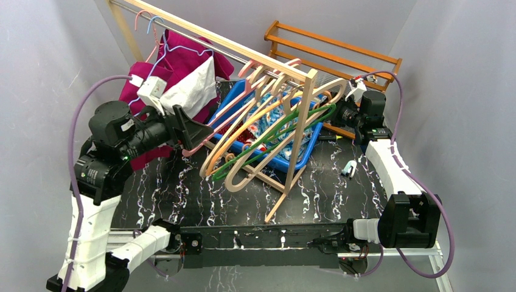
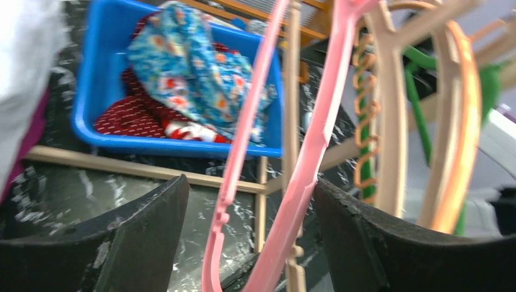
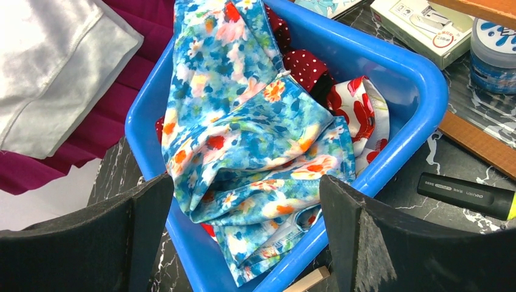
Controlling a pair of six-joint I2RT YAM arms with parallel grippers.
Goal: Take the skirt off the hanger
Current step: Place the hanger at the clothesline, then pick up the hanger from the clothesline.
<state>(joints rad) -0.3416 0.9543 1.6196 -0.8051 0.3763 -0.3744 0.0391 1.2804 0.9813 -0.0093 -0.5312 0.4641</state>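
I see my left gripper (image 2: 249, 182) with its jaws apart, a bare pink hanger (image 2: 304, 176) passing between them, not clamped. My right gripper (image 3: 244, 179) is spread wide and empty above the blue bin (image 3: 426, 79) mid-table, where the floral skirt (image 3: 243, 121) lies crumpled. A magenta garment (image 1: 182, 58) hangs far left.
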